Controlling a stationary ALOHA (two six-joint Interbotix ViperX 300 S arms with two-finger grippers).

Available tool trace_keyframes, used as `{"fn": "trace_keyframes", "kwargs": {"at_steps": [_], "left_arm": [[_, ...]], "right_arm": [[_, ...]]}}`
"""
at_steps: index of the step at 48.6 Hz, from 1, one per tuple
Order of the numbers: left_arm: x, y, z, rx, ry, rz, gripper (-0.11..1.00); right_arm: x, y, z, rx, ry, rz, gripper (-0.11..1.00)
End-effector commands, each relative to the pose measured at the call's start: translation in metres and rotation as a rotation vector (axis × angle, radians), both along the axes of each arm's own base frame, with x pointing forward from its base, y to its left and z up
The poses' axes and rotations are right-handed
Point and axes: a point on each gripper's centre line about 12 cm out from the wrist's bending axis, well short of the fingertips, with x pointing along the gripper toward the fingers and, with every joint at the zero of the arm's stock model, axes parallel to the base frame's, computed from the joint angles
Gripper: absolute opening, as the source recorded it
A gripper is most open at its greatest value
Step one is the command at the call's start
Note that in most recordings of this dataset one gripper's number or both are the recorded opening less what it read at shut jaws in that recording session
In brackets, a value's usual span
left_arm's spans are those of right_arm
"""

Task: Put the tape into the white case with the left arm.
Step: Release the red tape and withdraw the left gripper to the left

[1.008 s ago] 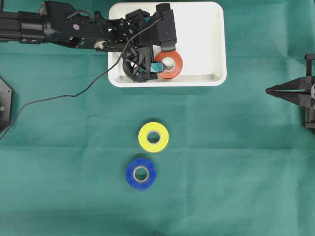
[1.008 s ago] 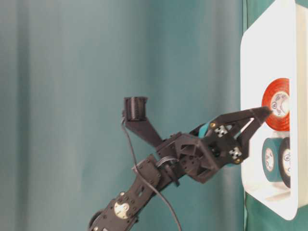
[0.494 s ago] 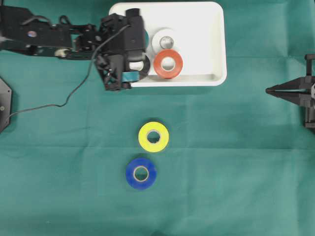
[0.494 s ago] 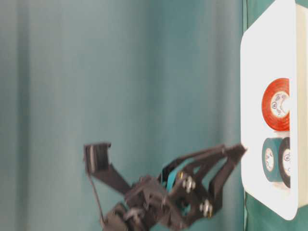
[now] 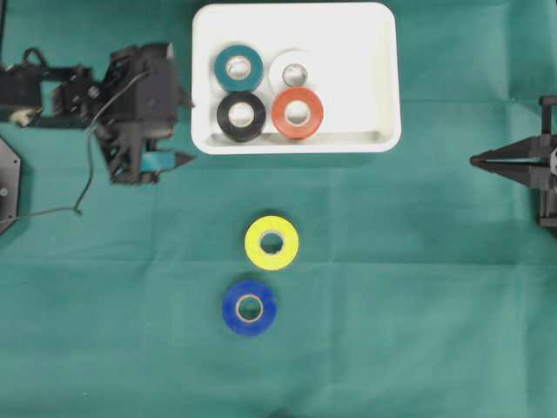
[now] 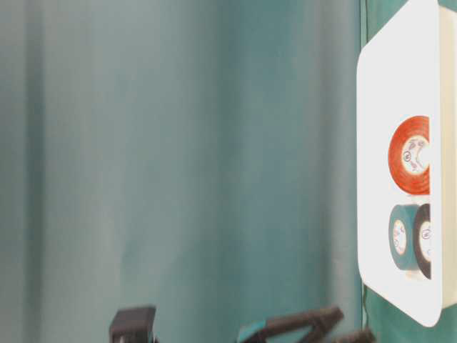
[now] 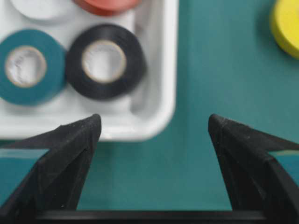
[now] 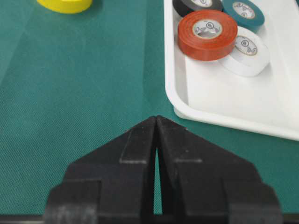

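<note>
Four rolls of tape are sitting inside the shallow white rectangular plastic case (image 5: 374, 78) at the far side of the green cloth-covered table (image 5: 418, 287). The teal tape roll (image 5: 238, 68) is lying flat in the case's far-left part, the white tape roll (image 5: 291, 68) just to its right, the black tape roll (image 5: 241, 116) just nearer than the teal one, and the red-orange tape roll (image 5: 298, 112) beside the black one, overlapping the white roll's edge. All four are crowding the case's left half.

Out on the cloth, the yellow tape roll (image 5: 271, 242) is lying flat nearer than the case, and the blue tape roll (image 5: 250, 307) is lying just nearer and slightly left of it, the two close but apart.

The black left gripper with teal patches (image 5: 181, 129) is hanging off the case's left rim, pointed fingers (image 7: 70, 154) spread wide apart and holding nothing, a thin black cable (image 5: 83, 174) trailing from it. At the right edge, the plain black right gripper (image 5: 477, 161) is resting with its fingertips pressed together, empty.
</note>
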Motion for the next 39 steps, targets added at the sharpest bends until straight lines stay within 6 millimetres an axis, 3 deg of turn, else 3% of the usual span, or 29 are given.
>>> {"fn": "trace_keyframes", "kwargs": {"at_steps": [1, 23, 39], "left_arm": [[-0.008, -0.009, 0.007, 0.002, -0.018, -0.025, 0.93], [-0.052, -0.029, -0.004, -0.004, 0.004, -0.080, 0.93], [-0.042, -0.040, -0.005, -0.006, 0.019, -0.126, 0.93]], "right_arm": [[0.002, 0.000, 0.004, -0.001, -0.015, -0.001, -0.09], [0.002, 0.000, 0.004, -0.001, -0.015, -0.001, -0.09], [0.002, 0.000, 0.004, -0.001, -0.015, -0.001, -0.09]]}}
